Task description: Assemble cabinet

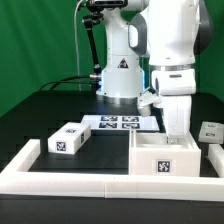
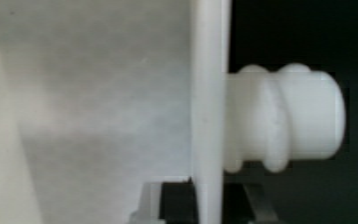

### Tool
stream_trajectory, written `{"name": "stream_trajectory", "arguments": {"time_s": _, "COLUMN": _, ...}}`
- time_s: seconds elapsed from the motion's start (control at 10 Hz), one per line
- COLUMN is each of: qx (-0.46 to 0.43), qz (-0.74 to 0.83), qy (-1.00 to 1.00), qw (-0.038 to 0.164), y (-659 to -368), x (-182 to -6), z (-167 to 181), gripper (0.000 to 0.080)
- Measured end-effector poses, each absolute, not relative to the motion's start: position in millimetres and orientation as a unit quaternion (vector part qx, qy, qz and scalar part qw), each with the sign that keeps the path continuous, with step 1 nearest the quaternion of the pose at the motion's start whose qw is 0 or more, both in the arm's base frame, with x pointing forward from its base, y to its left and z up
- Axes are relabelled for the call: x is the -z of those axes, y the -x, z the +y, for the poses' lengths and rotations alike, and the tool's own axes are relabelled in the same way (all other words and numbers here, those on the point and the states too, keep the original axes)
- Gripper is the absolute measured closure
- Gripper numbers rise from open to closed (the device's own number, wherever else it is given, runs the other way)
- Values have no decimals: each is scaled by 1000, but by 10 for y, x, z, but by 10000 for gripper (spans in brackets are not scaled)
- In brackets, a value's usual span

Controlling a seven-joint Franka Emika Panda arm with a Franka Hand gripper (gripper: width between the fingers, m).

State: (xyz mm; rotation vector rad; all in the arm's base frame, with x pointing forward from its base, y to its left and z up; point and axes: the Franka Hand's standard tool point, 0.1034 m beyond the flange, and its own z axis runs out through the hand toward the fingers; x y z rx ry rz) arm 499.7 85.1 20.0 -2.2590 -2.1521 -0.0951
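Observation:
The cabinet [image 1: 163,157] is a white open-topped box with a square marker on its front, standing at the exterior view's right. My gripper [image 1: 176,131] comes straight down onto its far wall. In the wrist view that thin white wall [image 2: 206,90] runs edge-on between my two dark fingers [image 2: 174,199], which sit tight against both of its faces. A ribbed white knob [image 2: 286,115] sticks out from one side of the wall. A small white drawer block [image 1: 65,138] with markers lies on the table to the exterior view's left of the cabinet.
The marker board [image 1: 120,123] lies flat behind the block, in front of the robot base [image 1: 118,75]. Another marked white block [image 1: 210,130] sits at the far right. A low white border frame [image 1: 90,182] runs along the front and sides.

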Motion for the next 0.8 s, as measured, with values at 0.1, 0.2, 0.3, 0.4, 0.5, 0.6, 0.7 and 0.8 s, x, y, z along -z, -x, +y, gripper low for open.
{"name": "stream_trajectory", "arguments": {"time_s": 0.1, "qx": 30, "qz": -689, "qy": 724, "qw": 10, "y": -4997, "x": -200, "z": 853, "gripper": 764}}
{"name": "stream_trajectory", "arguments": {"time_s": 0.2, "qx": 30, "qz": -686, "qy": 727, "qw": 11, "y": -5013, "x": -200, "z": 901, "gripper": 764}}
{"name": "stream_trajectory", "arguments": {"time_s": 0.3, "qx": 31, "qz": -684, "qy": 728, "qw": 12, "y": -5058, "x": -202, "z": 1006, "gripper": 764}}
{"name": "stream_trajectory", "arguments": {"time_s": 0.4, "qx": 24, "qz": -690, "qy": 724, "qw": 16, "y": -5133, "x": -202, "z": 1096, "gripper": 764}}
{"name": "stream_trajectory", "arguments": {"time_s": 0.5, "qx": 25, "qz": -691, "qy": 723, "qw": 16, "y": -5195, "x": -203, "z": 1137, "gripper": 764}}
{"name": "stream_trajectory", "arguments": {"time_s": 0.6, "qx": 26, "qz": -689, "qy": 724, "qw": 17, "y": -5252, "x": -203, "z": 1209, "gripper": 764}}
{"name": "stream_trajectory", "arguments": {"time_s": 0.7, "qx": 17, "qz": -687, "qy": 726, "qw": 20, "y": -5277, "x": -206, "z": 1232, "gripper": 764}}
{"name": "stream_trajectory", "arguments": {"time_s": 0.8, "qx": 13, "qz": -685, "qy": 728, "qw": 22, "y": -5277, "x": -207, "z": 1236, "gripper": 764}}
